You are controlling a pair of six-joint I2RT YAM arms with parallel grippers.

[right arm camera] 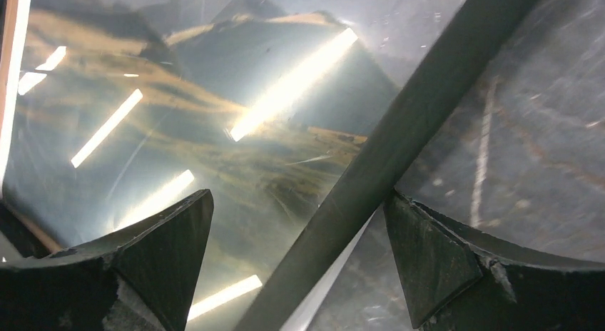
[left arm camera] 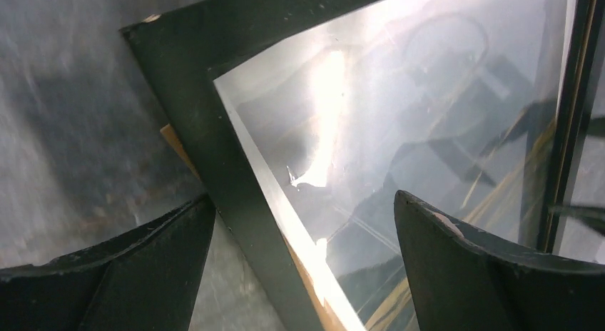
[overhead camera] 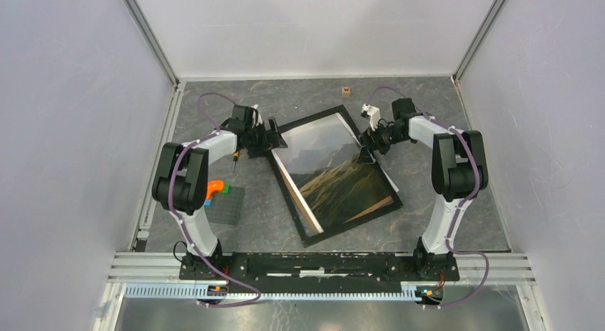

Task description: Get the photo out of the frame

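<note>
Evidently turning the frame straight: left gripper [overhead camera: 267, 136] and right gripper [overhead camera: 371, 142] both spread wide, astride opposite borders of the frame [overhead camera: 353, 225] lying glass-up mid-counter, photo [overhead camera: 342, 177] inside. Next, probably closing on both borders

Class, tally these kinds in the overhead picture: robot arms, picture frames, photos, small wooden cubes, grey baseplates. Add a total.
Robot arms: 2 (left arm, right arm)
Picture frames: 1
Photos: 1
Small wooden cubes: 1
Grey baseplates: 1
Total: 6
</note>
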